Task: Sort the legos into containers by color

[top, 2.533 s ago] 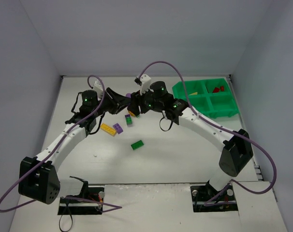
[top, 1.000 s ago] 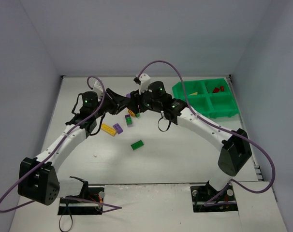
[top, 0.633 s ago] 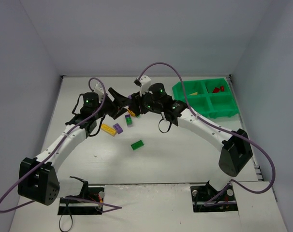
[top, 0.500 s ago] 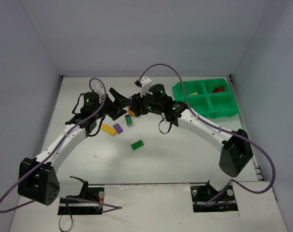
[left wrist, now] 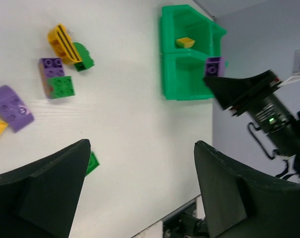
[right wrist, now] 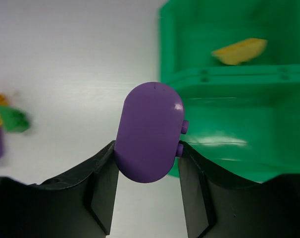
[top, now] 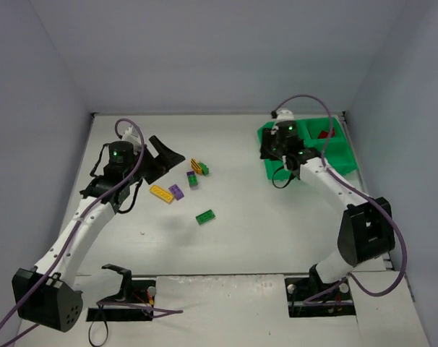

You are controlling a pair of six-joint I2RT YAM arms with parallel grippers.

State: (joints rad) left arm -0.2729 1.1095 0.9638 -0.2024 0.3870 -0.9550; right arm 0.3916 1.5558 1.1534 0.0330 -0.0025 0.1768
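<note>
White table (top: 262, 217), green tray (top: 327, 171), yellow brick (left wrist: 185, 42), red brick (top: 323, 134) inside

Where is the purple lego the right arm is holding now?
The purple lego sits clamped in the right gripper, right wrist view, over the edge of the green tray, one compartment from the yellow piece.
</note>
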